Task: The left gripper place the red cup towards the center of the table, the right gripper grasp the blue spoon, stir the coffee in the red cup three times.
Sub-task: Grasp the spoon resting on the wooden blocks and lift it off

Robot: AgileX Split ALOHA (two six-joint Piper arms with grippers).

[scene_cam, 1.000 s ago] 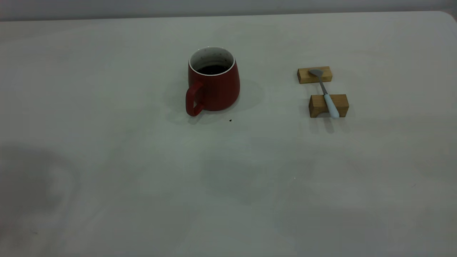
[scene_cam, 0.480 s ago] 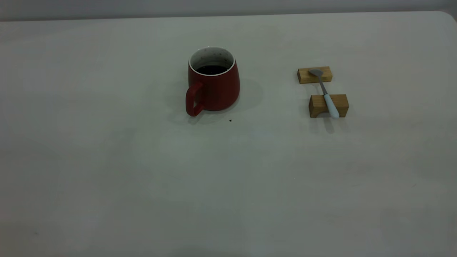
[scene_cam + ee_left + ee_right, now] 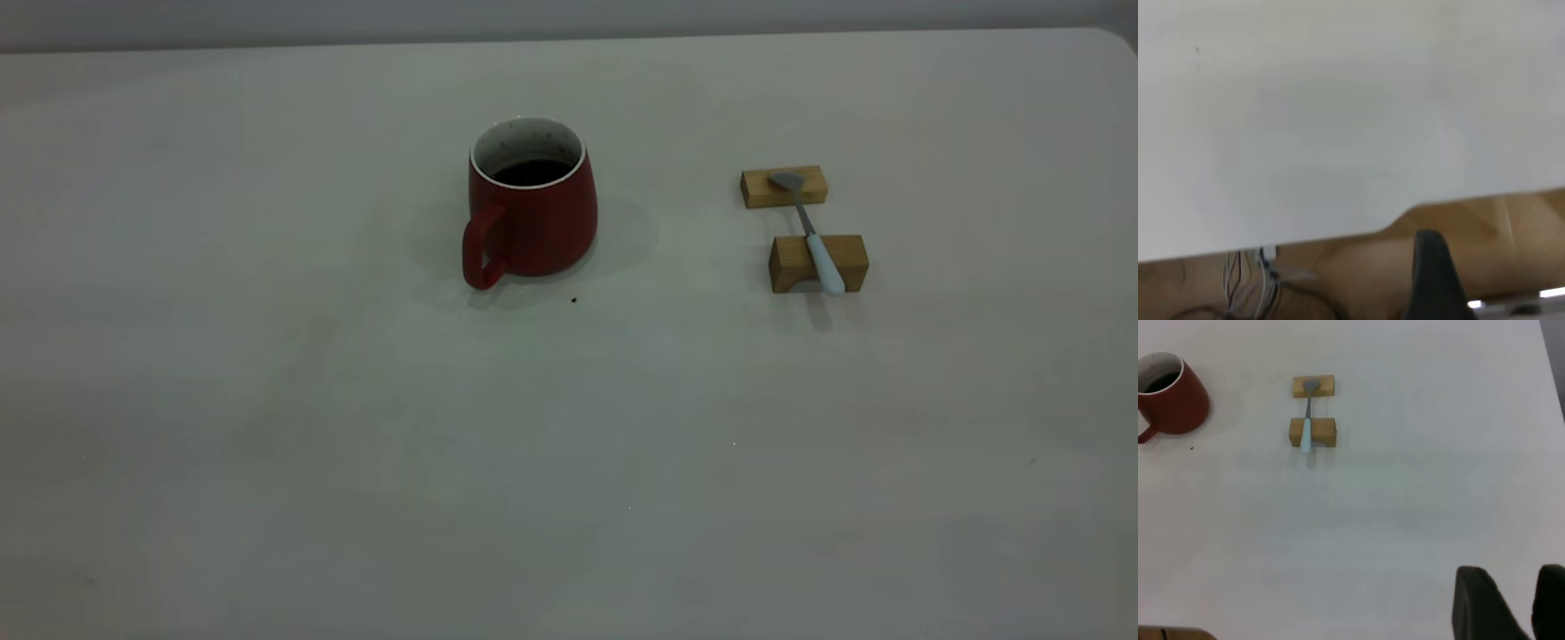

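The red cup stands upright near the middle of the table, its handle turned to the front left, with dark coffee inside. Right of it the blue spoon lies across two wooden blocks, bowl on the far one. Neither gripper appears in the exterior view. The right wrist view shows the cup and spoon far from my right gripper, which is open by a narrow gap and holds nothing. Part of my left gripper shows past the table's edge, away from the cup.
Two tan wooden blocks carry the spoon. A tiny dark speck lies on the table just in front of the cup. Cables hang below the table edge in the left wrist view.
A large shadow on the table's front left has faded away over the last second. The cup, spoon and blocks have not moved.
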